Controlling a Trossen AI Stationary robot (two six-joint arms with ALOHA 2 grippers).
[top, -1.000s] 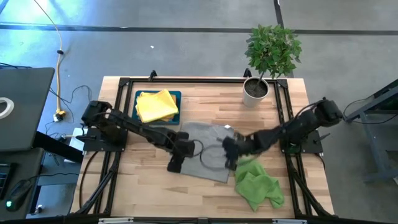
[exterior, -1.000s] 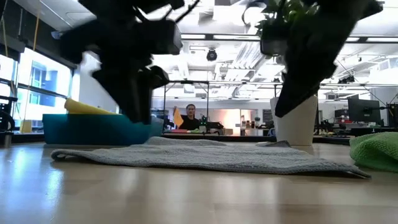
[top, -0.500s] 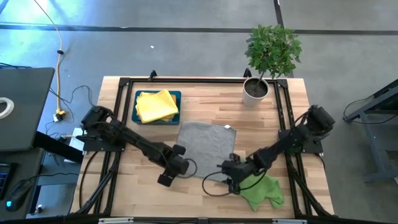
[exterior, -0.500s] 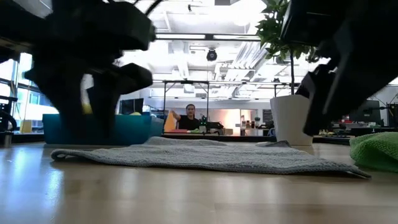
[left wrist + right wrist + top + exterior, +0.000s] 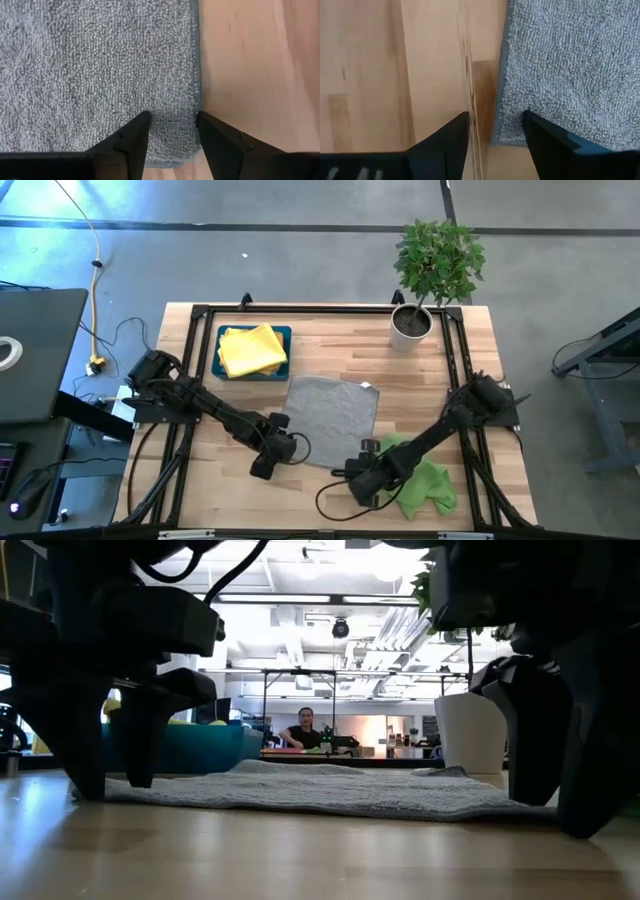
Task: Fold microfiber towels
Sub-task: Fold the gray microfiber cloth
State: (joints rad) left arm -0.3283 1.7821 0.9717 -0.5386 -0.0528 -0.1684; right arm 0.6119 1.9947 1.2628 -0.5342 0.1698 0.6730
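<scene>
- A dark teal tray [image 5: 284, 336] sits at my far left on the wooden surface [image 5: 330, 345].
- A potted plant [image 5: 432, 268] stands at my far right corner.
- A person [image 5: 304, 730] sits in the room beyond.

The grey towel [image 5: 331, 418] lies flat mid-table, with bare wood [image 5: 330, 345] open behind it and a strip in front. The left gripper [image 5: 262, 467] and right gripper [image 5: 362, 486], jaws apart, crowd the towel's two near corners. The green towel [image 5: 420, 482] heaps just beside the right arm (blocking that side). The tray [image 5: 283, 333] fills the far left corner, the plant pot [image 5: 410, 328] the far right.
</scene>
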